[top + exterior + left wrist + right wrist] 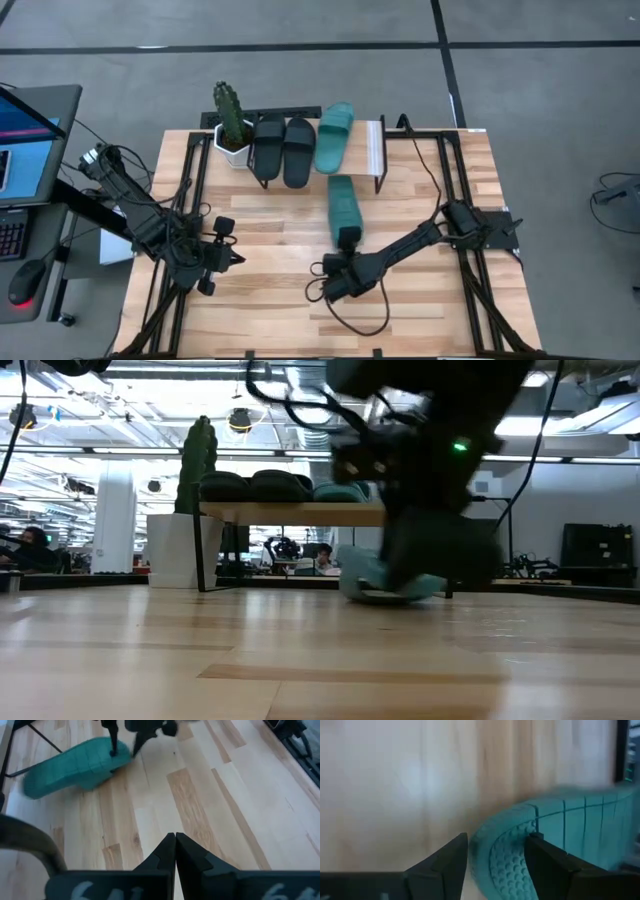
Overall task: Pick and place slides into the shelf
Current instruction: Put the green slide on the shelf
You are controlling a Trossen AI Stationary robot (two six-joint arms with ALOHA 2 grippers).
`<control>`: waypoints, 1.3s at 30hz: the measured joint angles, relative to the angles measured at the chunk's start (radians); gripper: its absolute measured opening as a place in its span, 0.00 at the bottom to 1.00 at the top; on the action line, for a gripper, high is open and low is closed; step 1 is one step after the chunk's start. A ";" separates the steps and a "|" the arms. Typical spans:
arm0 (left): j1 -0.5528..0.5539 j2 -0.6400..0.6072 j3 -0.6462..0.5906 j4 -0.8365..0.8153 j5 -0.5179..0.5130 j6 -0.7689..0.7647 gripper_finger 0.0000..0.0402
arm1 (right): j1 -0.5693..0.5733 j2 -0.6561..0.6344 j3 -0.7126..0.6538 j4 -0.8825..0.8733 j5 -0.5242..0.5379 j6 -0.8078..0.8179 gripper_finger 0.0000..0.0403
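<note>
One teal slide lies sole-up on the tabletop in front of the shelf; it also shows in the left wrist view and the low view. My right gripper stands over its near end, closing on it. On the shelf's wood panel rest two black slides and the other teal slide, side by side. My left gripper waits shut over the table's near left part, touching nothing. My right gripper is closing on the teal slide on the table at the rim of its near end. One finger stands over the dimpled sole, the other outside the end wall. The fingers come from above, pointing down. The slide lies on the table.
A potted cactus stands at the shelf's left end. The shelf has free room to the right of the teal slide. A black cable loop lies on the table near the right arm. A laptop sits beyond the table's left edge.
</note>
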 joint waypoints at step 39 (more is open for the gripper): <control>0.000 0.000 0.000 -0.001 0.000 0.000 0.00 | 0.018 0.031 0.022 -0.290 0.107 0.322 0.34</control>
